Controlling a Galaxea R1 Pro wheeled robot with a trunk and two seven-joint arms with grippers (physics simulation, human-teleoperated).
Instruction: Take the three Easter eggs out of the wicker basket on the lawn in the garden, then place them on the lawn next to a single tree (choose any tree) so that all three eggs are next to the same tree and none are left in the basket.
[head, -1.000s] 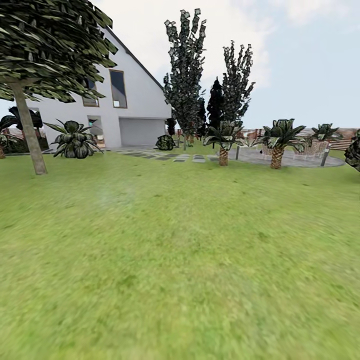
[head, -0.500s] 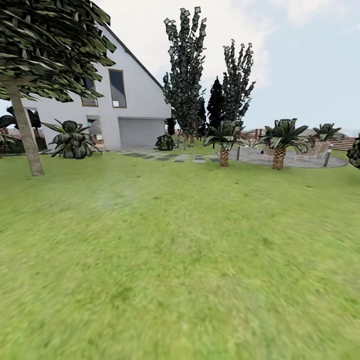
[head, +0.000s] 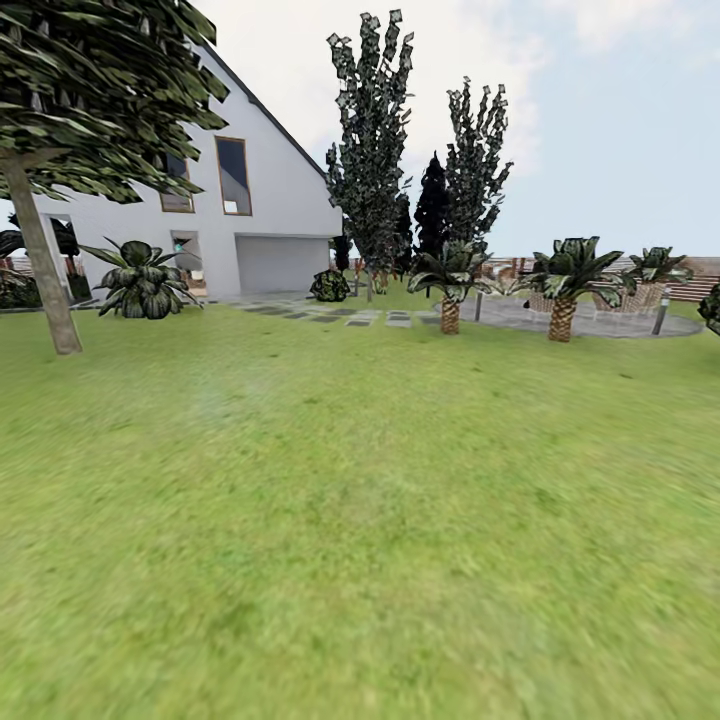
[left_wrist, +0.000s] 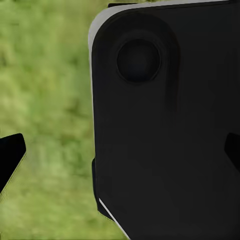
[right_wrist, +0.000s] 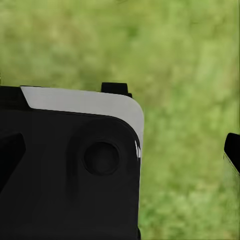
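Since the earlier frames your whole head view has moved a little forward: the tree and house sit nearer the left edge now and the palms nearer the right, which is the camera advancing, not the garden shifting.

At far left you have the tree (head: 40, 260), its pale trunk leaning up from the lawn (head: 360, 520) into a dark leafy crown. Just behind it stands the white house (head: 270, 200), with a low spiky shrub (head: 142, 280) at its foot and a grey garage door (head: 277, 263) further along. Near the middle, two tall dark conifers (head: 372, 150) rise behind a row of stepping stones (head: 330, 314). To the right of those you see two short palms (head: 562, 285) beside a paved patch (head: 600, 320), with a strip of brown fence (head: 695, 288) at the far right edge. The grass in front of you is bare and blurred.

Your left wrist view looks down on grass, with dark fingertips (left_wrist: 10, 157) showing at both edges of the picture and a large black robot body panel (left_wrist: 165, 125) between them; the left gripper is spread wide and holds nothing. Your right wrist view is much the same: fingertips (right_wrist: 232, 150) at either edge, a black and white panel (right_wrist: 75, 165) below, jaws wide apart, nothing between them.
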